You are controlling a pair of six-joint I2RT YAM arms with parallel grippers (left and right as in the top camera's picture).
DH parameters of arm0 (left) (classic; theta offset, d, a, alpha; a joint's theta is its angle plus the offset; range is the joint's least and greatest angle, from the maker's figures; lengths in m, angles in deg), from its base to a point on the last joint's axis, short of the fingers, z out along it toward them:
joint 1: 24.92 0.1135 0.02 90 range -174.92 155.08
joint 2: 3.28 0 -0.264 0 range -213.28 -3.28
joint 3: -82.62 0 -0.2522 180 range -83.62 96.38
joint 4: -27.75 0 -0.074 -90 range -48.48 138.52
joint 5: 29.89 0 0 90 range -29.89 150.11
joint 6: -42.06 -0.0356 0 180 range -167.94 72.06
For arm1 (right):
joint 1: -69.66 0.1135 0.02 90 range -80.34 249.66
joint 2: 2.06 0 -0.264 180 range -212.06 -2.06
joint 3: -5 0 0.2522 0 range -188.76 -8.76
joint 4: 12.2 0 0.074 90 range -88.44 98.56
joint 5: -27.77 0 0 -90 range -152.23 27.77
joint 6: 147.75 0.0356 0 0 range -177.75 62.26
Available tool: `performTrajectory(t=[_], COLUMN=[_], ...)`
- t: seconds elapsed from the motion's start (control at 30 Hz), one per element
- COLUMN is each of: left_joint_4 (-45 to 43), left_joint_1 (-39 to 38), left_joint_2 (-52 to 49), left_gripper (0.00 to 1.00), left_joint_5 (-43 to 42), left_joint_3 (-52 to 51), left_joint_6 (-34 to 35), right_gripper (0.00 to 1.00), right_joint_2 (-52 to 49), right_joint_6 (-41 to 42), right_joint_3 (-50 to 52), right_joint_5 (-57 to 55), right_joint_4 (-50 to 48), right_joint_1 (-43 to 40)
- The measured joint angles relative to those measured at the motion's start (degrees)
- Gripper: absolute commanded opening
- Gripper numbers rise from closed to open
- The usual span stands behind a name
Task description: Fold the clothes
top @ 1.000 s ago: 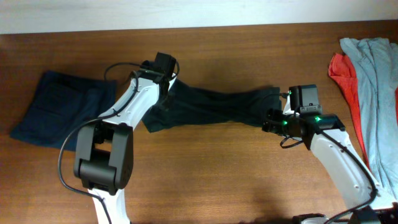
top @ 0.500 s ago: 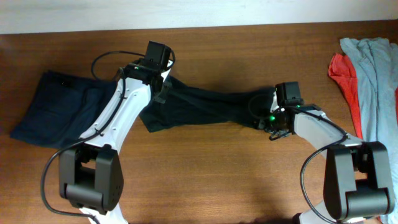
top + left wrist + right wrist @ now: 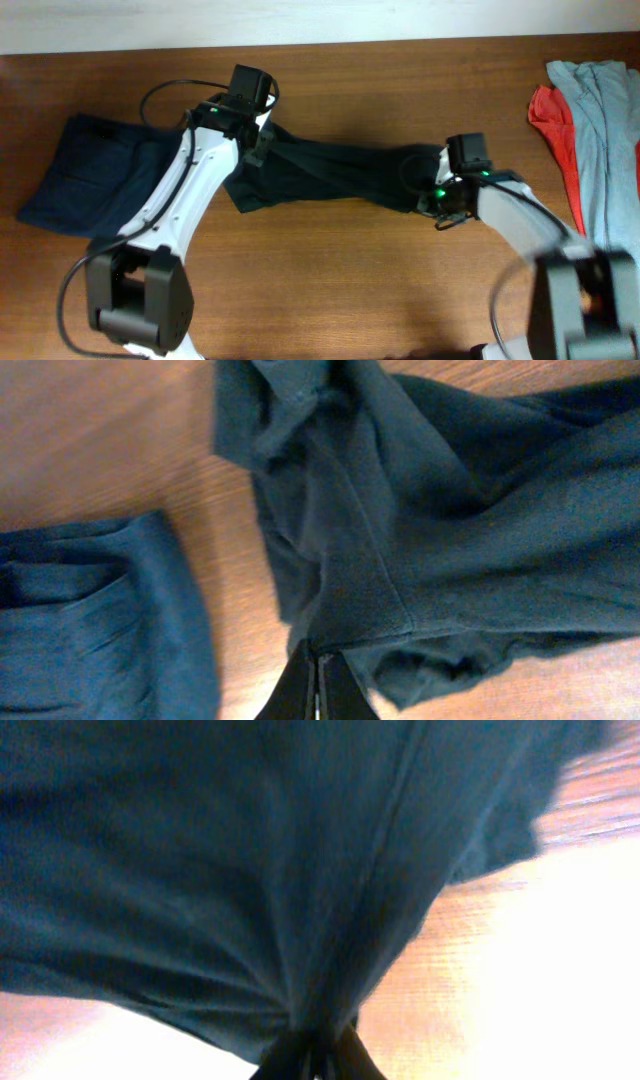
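Soft, even light overhead; my right arm is motion-blurred. At my right wrist the black T-shirt is unfocused, the table glaring white.

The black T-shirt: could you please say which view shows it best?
Overhead: the whole black T-shirt shows, stretched out lengthwise. The left wrist view shows only one crumpled end with a seam; the right wrist view, only blurred cloth gathered into a bunch.

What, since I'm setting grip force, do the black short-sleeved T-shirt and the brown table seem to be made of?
Black short-sleeved T-shirt: apparently soft matte knit, perhaps cotton or a blend; it gathers into limp folds and shows a stitched seam. Brown table: wood or wood-look laminate, faint sheen; grain shows, which is unclear.
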Motion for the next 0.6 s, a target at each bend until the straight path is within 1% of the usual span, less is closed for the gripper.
performTrajectory(t=[0.03, 0.1, 0.2, 0.3, 0.33, 0.4, 0.53, 0.6], left_joint_4=[0.5, 1.9, 3.78, 5.95, 6.67, 8.04, 11.15, 12.57], left_joint_1=[0.0, 0.0, 0.0, -0.02, -0.07, -0.11, -0.61, -1.68], left_joint_2=[1.09, 3.65, 10.08, 17.49, 20.11, 25.27, 35.15, 39.04], left_gripper=[0.01, 0.01, 0.01, 0.01, 0.01, 0.01, 0.01, 0.01], left_joint_5=[0.26, 0.66, 0.94, 1.05, 1.03, 0.83, -0.24, -0.39], left_joint_3=[0.31, 0.98, 2.21, 2.67, 2.71, 2.93, 3.13, 3.82], left_joint_6=[0.02, 0.0, 0.02, 0.2, 0.26, 0.48, 0.87, 0.87], right_gripper=[0.04, 0.04, 0.04, 0.04, 0.04, 0.04, 0.04, 0.04], right_joint_2=[2.4, 10.88, 24.92, 34.84, 36.33, 43.87, 49.64, 50.84], right_joint_6=[-0.04, 0.0, 0.0, 0.0, 0.0, 0.02, 0.0, 0.0], right_joint_3=[0.0, -0.13, -1.73, -4.33, -4.74, -7.48, -10.34, -12.28], right_joint_5=[-0.44, -2.71, -7.43, -10.58, -10.82, -12.07, -12.46, -12.48], right_joint_4=[0.57, 3.26, 7.21, 10.1, 10.49, 12.7, 16.22, 18.86], right_joint_1=[0.0, 0.0, 0.0, 0.0, 0.0, 0.0, 0.0, 0.0])
